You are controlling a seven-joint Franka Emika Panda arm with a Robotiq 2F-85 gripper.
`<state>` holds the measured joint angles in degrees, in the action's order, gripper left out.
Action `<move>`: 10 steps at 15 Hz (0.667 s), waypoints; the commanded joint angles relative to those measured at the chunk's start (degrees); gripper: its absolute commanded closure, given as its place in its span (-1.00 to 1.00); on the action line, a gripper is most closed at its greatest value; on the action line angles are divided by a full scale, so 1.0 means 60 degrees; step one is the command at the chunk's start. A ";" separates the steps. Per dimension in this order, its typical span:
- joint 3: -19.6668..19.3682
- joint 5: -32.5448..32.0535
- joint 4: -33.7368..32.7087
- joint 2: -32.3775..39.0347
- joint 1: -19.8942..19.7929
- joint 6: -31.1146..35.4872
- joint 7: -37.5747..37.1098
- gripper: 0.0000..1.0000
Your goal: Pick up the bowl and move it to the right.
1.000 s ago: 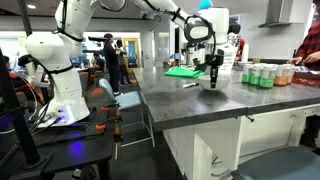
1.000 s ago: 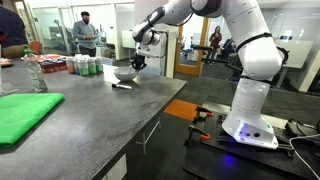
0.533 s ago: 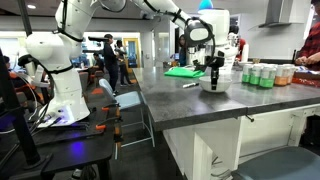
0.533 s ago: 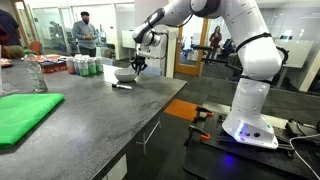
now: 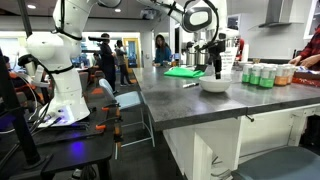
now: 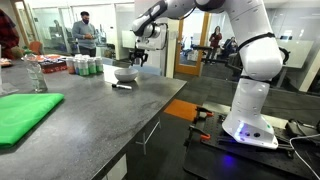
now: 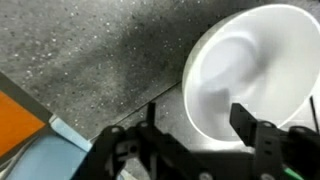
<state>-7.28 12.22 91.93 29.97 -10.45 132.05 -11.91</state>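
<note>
The bowl (image 5: pixel 214 85) (image 6: pixel 126 73) is pale, wide and shallow, and rests on the grey counter in both exterior views. My gripper (image 5: pixel 219 68) (image 6: pixel 137 58) hangs just above it, open and holding nothing. In the wrist view the bowl (image 7: pixel 255 65) fills the upper right. My gripper (image 7: pixel 198 120) straddles its near rim from above, with one fingertip (image 7: pixel 245 118) over the bowl's inside and the other over the bare counter.
A bright-green mat (image 5: pixel 183 71) (image 6: pixel 22 115) lies flat on the counter. A row of cans (image 5: pixel 258 75) (image 6: pixel 83 66) stands beyond the bowl. A small dark object (image 5: pixel 190 84) (image 6: pixel 123 86) lies beside the bowl. The counter's edge (image 7: pixel 70 125) runs close by.
The gripper, shut on the bowl's rim a second ago, has opened and risen off it. The bowl stays resting on the counter.
</note>
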 commanded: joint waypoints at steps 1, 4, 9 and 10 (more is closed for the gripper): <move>-0.0501 -0.1394 0.0208 -0.0658 0.0867 -0.0531 -0.1188 -1.00; -0.0431 -0.2381 -0.0247 -0.0852 0.1468 -0.1427 -0.1908 -1.00; -0.0130 -0.2856 -0.1052 -0.0929 0.1799 -0.2730 -0.1766 -1.00; -0.0097 -0.2887 -0.1066 -0.0964 0.1806 -0.2774 -0.1742 -1.00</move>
<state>-8.17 -3.51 86.90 24.30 0.33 118.19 -22.77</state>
